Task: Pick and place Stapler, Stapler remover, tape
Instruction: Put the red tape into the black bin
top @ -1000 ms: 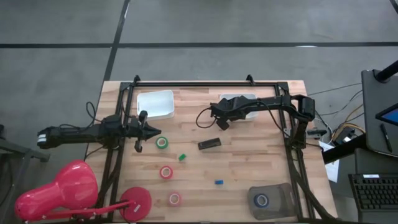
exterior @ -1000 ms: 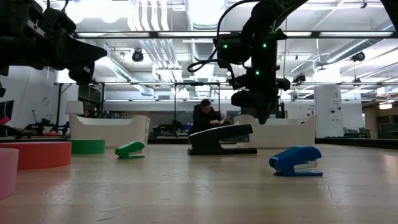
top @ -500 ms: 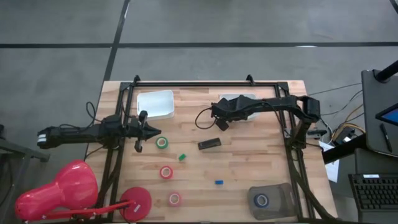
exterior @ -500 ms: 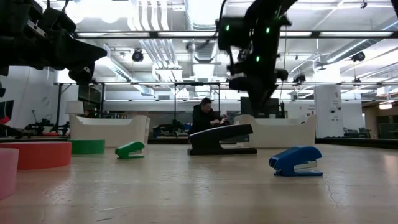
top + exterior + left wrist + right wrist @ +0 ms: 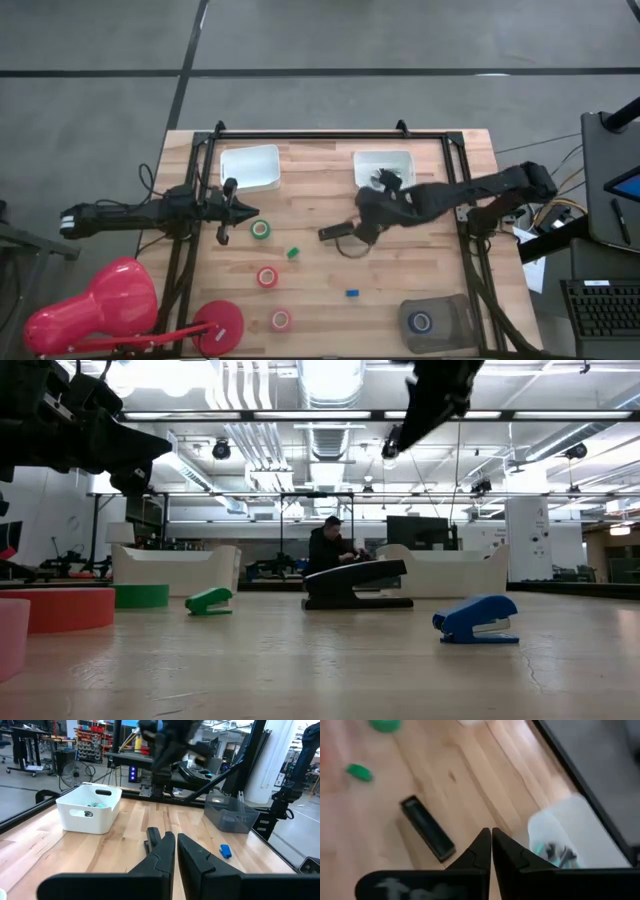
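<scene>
The stapler [image 5: 337, 231] lay flat on the desk [image 5: 430, 270] near its middle, untouched. The right hand [image 5: 367, 222] hung above the desk just beside the stapler's end, fingers [image 5: 481, 851] clenched together and grasping nothing; in the right wrist view the stapler [image 5: 427, 828] sat clear of the fingertips. A white bin [image 5: 385, 167] stood behind that hand, with small dark items inside. The left hand [image 5: 243, 209] was also clenched and empty, hovering just beside the green tape roll [image 5: 261, 229]. A red roll [image 5: 267, 276] and a pink roll [image 5: 281, 320] lay nearer the front edge. A small green piece [image 5: 293, 253] and a small blue piece [image 5: 352, 293] rested apart on the desk.
</scene>
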You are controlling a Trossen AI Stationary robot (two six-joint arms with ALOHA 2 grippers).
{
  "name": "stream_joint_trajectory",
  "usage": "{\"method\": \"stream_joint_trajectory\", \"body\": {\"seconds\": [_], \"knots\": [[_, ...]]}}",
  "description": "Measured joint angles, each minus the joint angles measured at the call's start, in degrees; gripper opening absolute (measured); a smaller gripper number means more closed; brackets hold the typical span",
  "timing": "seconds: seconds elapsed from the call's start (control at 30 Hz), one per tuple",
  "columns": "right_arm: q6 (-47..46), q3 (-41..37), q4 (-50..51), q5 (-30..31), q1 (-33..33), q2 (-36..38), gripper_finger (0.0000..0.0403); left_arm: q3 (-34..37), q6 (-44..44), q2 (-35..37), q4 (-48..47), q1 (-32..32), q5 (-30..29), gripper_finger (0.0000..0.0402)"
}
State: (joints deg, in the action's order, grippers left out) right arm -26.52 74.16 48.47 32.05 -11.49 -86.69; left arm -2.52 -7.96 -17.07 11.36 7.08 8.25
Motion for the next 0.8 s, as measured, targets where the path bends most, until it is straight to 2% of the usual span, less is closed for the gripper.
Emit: {"method": "stream_joint_trajectory", "body": {"seconds": [0.07,0.2,0.33,0.53,0.63,0.7,0.8], "knots": [[0.66,-0.63,-0.66,2.33,-2.85,0.79,0.0009,-0.01,0.01,-0.02,0.02,0.01,0.00,0.0023],[2.20,-2.84,-4.81,2.71,-7.31,2.53,0.0008,-0.02,-0.01,-0.02,0.03,-0.01,0.00,0.0023],[8.66,-6.55,-15.18,1.77,-10.41,4.15,0.0008,-0.01,0.01,0.01,0.04,0.01,0.00,0.0023],[19.23,-13.60,-31.13,-11.50,-11.00,8.81,0.0008,-0.01,-0.06,0.00,2.56,0.01,-0.39,0.0023],[23.13,-16.55,-34.74,-14.88,-10.32,12.51,0.0008,-0.01,-3.12,-0.02,6.66,-0.01,-1.03,0.0023],[23.97,-18.23,-36.73,-15.15,-9.77,15.22,0.0008,-0.02,-5.80,-0.21,10.63,-0.01,-4.54,0.0023],[24.17,-21.23,-40.68,-15.06,-8.99,18.69,0.0008,-0.06,-19.28,-1.11,14.62,-0.03,-12.67,0.0023]]}}
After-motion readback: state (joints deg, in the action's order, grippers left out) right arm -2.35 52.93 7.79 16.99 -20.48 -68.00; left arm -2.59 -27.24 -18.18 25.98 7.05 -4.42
